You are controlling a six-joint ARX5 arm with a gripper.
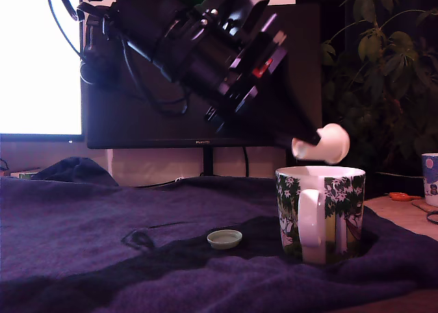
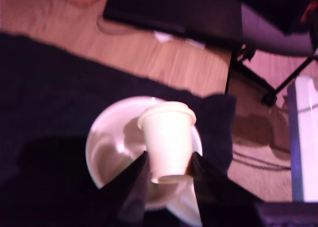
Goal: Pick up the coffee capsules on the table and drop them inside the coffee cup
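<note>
A cream tapered coffee capsule (image 1: 324,144) hangs in the air just above the rim of the coffee cup (image 1: 320,214), a white mug printed with green trees. My gripper (image 1: 306,143) is shut on this capsule. In the wrist view the capsule (image 2: 168,141) sits pinched between the two dark fingers (image 2: 130,187), with the mug's white opening (image 2: 112,147) right beneath it. A second capsule, a pale green rimmed disc (image 1: 224,239), lies flat on the dark blue cloth (image 1: 82,231), to the exterior view's left of the mug.
A monitor (image 1: 198,114) stands behind the cloth with cables hanging from the arm. A white cup with blue pattern and pink dot (image 1: 430,179) sits at the exterior view's right edge on the wooden table (image 1: 404,214). A leafy plant (image 1: 383,66) is behind it.
</note>
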